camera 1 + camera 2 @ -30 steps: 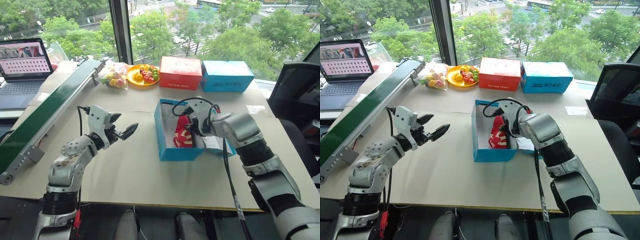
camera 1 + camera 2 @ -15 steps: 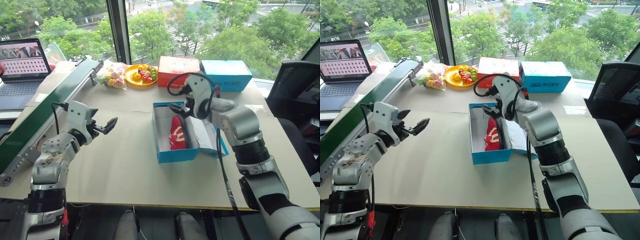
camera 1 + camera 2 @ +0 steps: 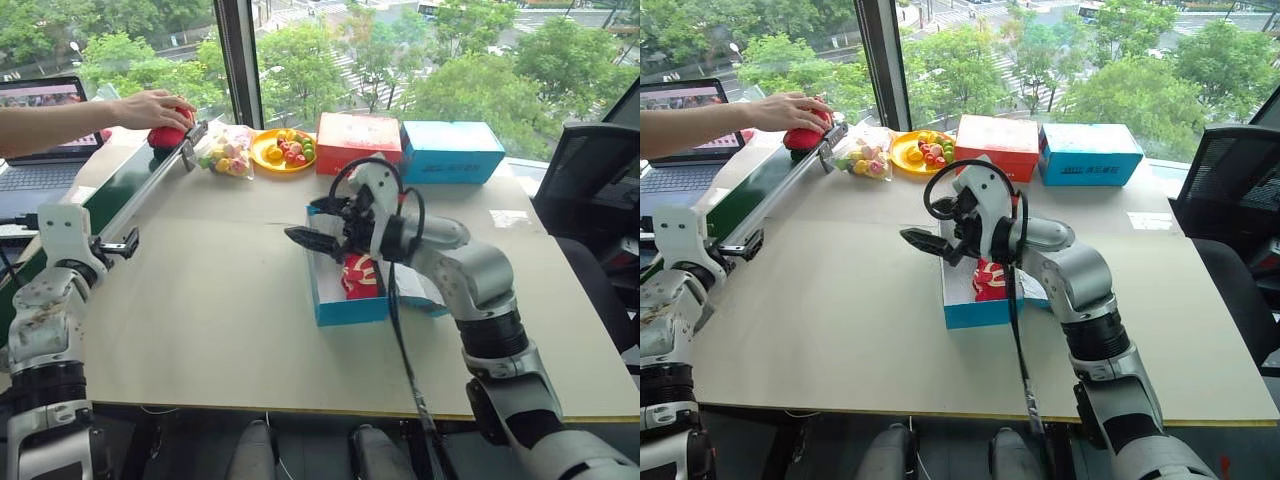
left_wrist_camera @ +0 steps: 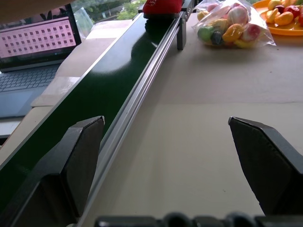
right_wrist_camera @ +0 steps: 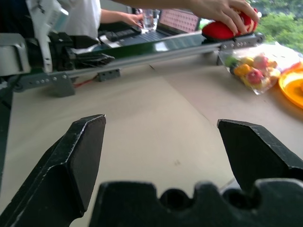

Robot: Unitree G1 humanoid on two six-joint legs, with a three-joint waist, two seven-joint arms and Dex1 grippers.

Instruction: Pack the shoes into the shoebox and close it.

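Tabletop: shoebox (image 3: pixel 345 305) with one shoe (image 3: pixel 357 277) sits under the spread right gripper (image 3: pixel 318 228).

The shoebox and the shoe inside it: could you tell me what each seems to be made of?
The shoebox looks like thin cardboard: matte bright-blue outside, plain white inside, with flat folded walls. The shoe lying in it looks like soft red fabric with a pale printed pattern; its rounded, slightly slumped shape suggests cloth, though the weave is too small to confirm.

This is an upper-floor office set up as a robot test space. A large window (image 3: pixel 400 60) overlooks treetops; just below it stand an open laptop (image 3: pixel 45 135), a green conveyor belt (image 3: pixel 110 200) and a black office chair (image 3: pixel 590 175).
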